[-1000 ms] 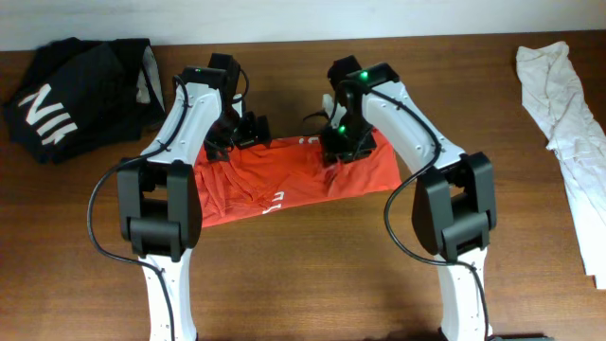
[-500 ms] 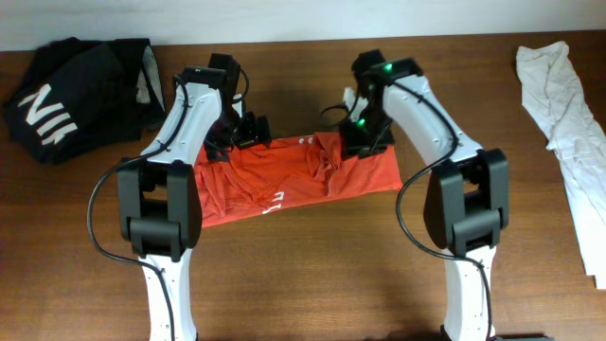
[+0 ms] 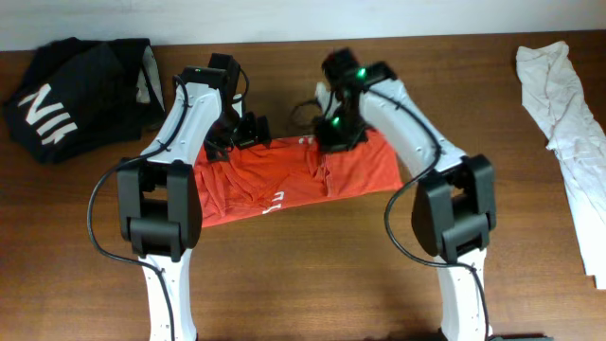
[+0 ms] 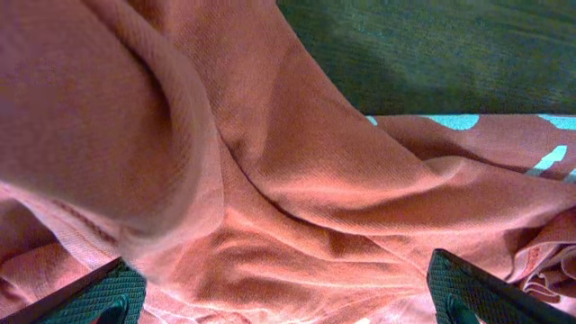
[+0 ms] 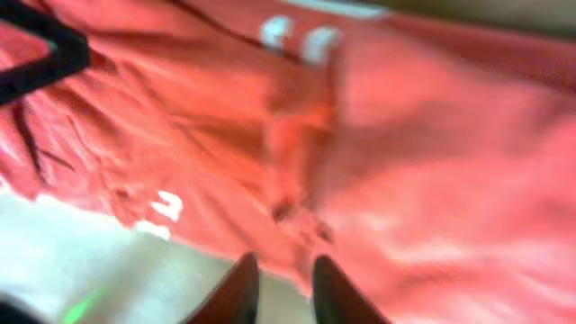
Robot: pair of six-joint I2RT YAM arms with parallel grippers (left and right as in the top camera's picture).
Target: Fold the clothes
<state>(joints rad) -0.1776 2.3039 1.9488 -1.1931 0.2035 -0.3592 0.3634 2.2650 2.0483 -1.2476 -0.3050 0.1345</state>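
A: Where do your clothes lie?
B: On your table (image 3: 312,284), the red-orange T-shirt (image 3: 284,175) sits rumpled at centre, the black garment (image 3: 76,95) upper left, the white garment (image 3: 568,123) at the right edge.
A: Pincers?
B: Your left gripper (image 4: 288,297) is released, spread wide over the shirt. On your right gripper (image 5: 281,288) the fingers are nearly together; the view is blurred, so I cannot tell if it grasps cloth.
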